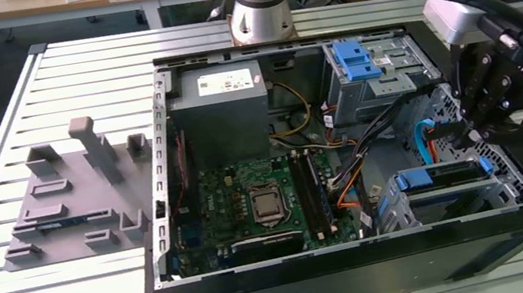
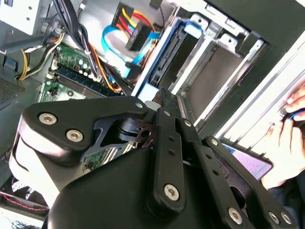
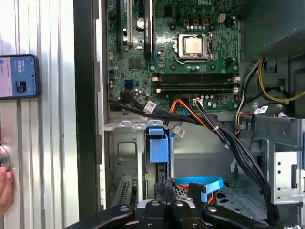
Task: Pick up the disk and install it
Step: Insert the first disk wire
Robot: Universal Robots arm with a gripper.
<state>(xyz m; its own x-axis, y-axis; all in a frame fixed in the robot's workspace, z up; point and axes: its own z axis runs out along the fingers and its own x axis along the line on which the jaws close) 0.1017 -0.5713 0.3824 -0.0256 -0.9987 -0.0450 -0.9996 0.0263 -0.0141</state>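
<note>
The disk (image 1: 437, 176), silver with blue side rails, sits in the lower drive bay at the front corner of the open computer case (image 1: 364, 275), on the exterior view's right. In the second wrist view the disk (image 2: 164, 55) stands on edge inside the metal cage. Its blue end (image 3: 158, 140) also shows in the first wrist view. My gripper (image 1: 476, 134) hangs just above that bay with its fingers together and nothing between them. The gripper's tip (image 2: 161, 98) (image 3: 165, 187) is close to the disk's near end; I cannot tell whether it touches.
Black cable bundles (image 3: 224, 138) and a blue flat cable (image 3: 200, 183) run beside the bay. The motherboard (image 1: 260, 201), grey power-supply box (image 1: 225, 113) and upper cage with blue latch (image 1: 363, 61) fill the case. A grey fixture (image 1: 72, 198), a phone (image 3: 18, 76) and a person's hand (image 2: 286, 129) lie outside.
</note>
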